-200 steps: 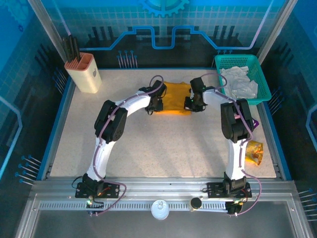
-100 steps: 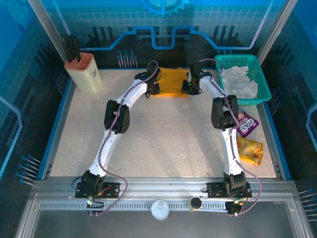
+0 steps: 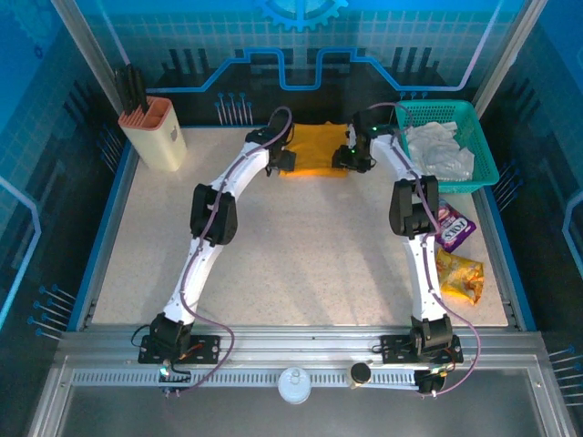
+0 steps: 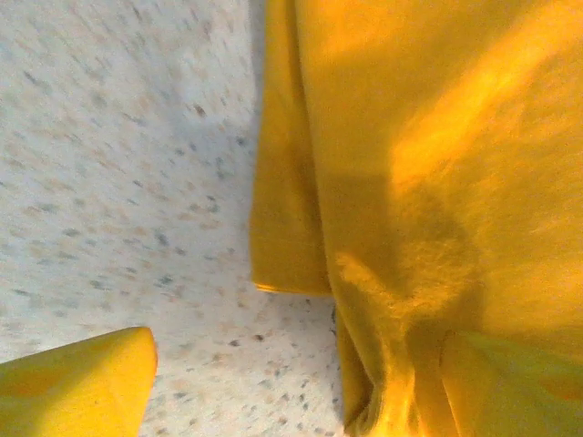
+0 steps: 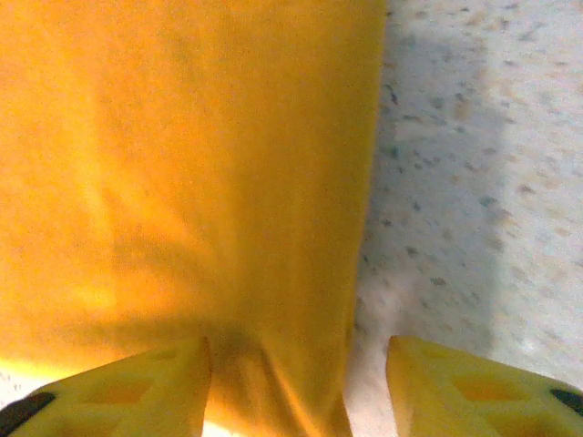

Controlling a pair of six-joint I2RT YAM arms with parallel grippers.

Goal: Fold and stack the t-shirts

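Note:
The mustard-orange t-shirt (image 3: pixel 314 148) lies folded flat at the back middle of the table. My left gripper (image 3: pixel 284 162) is at its left edge and my right gripper (image 3: pixel 351 159) at its right edge. In the left wrist view the left gripper (image 4: pixel 301 387) stands open, one yellow finger (image 4: pixel 82 382) over bare table, the other over the shirt's (image 4: pixel 428 137) folded edge. In the right wrist view the right gripper (image 5: pixel 301 391) is open astride the shirt's (image 5: pixel 182 164) right edge. The pale white-grey t-shirt (image 3: pixel 439 150) lies crumpled in the teal basket (image 3: pixel 405 111).
A beige holder with dark handles (image 3: pixel 153 135) stands at the back left. A purple packet (image 3: pixel 455 228) and a shiny yellow snack packet (image 3: pixel 460 280) lie by the right arm. A blue raised rim (image 3: pixel 100 237) borders the table.
Both arms carried the orange shirt toward the back of the table, then both grippers opened and let go of its edges. The shirt now rests flat.

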